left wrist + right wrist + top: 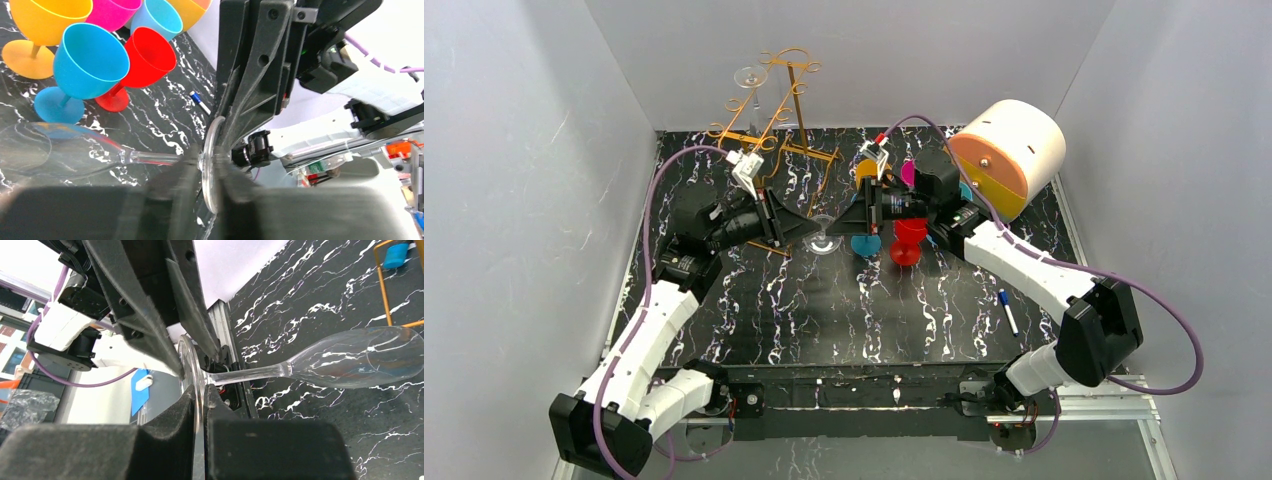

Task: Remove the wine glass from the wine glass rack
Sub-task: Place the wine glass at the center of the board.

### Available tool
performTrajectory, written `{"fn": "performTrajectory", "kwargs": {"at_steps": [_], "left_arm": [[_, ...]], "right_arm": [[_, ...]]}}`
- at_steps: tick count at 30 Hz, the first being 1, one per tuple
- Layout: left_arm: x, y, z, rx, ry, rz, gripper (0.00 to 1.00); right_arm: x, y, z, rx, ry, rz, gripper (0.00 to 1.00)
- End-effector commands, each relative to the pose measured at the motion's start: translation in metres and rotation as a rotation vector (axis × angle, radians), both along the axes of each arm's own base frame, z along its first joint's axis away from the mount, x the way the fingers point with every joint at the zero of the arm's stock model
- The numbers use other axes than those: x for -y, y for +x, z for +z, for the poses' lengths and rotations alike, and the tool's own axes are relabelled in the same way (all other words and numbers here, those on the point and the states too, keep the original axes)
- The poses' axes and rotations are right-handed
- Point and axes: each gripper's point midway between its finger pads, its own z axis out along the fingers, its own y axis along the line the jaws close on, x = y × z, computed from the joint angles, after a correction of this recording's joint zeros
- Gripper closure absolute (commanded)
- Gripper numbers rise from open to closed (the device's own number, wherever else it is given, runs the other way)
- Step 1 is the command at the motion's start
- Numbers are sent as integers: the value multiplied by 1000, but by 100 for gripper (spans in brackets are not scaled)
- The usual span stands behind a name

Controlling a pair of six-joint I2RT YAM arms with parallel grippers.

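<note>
Rack [776, 115] stands back left near the wall with a second glass [749, 77] hanging on it; open table [824, 310] runs from the grippers to the near edge. Wine glass [824, 243] is off the rack, held upside down in the air mid-table. Left gripper [809, 234] closely flanks its foot, pressing or not cannot be told, and right gripper [842, 222] pinches that foot. Coloured goblets [909, 242] crowd just right of them, then a drum [1009, 155] by the right wall and a pen [1008, 311] front right.

Clear wine glass [125, 156] upside down, foot between left tool [210, 172] fingers.
</note>
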Motion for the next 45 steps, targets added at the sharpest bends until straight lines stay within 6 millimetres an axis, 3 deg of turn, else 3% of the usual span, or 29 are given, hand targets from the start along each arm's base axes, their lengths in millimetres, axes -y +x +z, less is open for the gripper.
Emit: {"fn": "performTrajectory", "kwargs": {"at_steps": [1, 5, 10, 15, 19, 23, 29, 34, 35, 38, 39, 45], "left_arm": [[-3, -6, -19, -35, 74, -2, 61], [-12, -19, -34, -44, 188, -38, 45], [-9, -37, -26, -46, 162, -108, 48], [-6, -30, -10, -16, 98, -69, 49], [4, -22, 3, -3, -2, -73, 57], [12, -26, 1, -5, -30, -97, 71], [14, -29, 8, 34, -61, -85, 91], [17, -29, 14, 40, -109, -93, 100], [16, -29, 13, 45, -107, -91, 100], [14, -34, 5, 65, -66, -99, 100], [13, -37, 3, 79, -46, -110, 100], [3, -58, -7, 161, 61, -169, 100]], "right_arm": [[1, 8, 28, 126, 53, -69, 99], [5, 15, 27, 148, 41, -121, 99], [4, 10, 33, 164, 70, -96, 99], [1, 9, 31, 140, 64, -62, 99], [1, 7, 34, 127, 68, -57, 99], [2, 6, 33, 122, 65, -57, 99], [3, 5, 33, 122, 60, -62, 99], [5, 3, 34, 128, 66, -65, 99], [6, 2, 35, 132, 68, -66, 96], [8, 7, 37, 141, 66, -111, 70], [10, 10, 37, 147, 65, -134, 65], [28, 25, 44, 203, 71, -316, 49]]}}
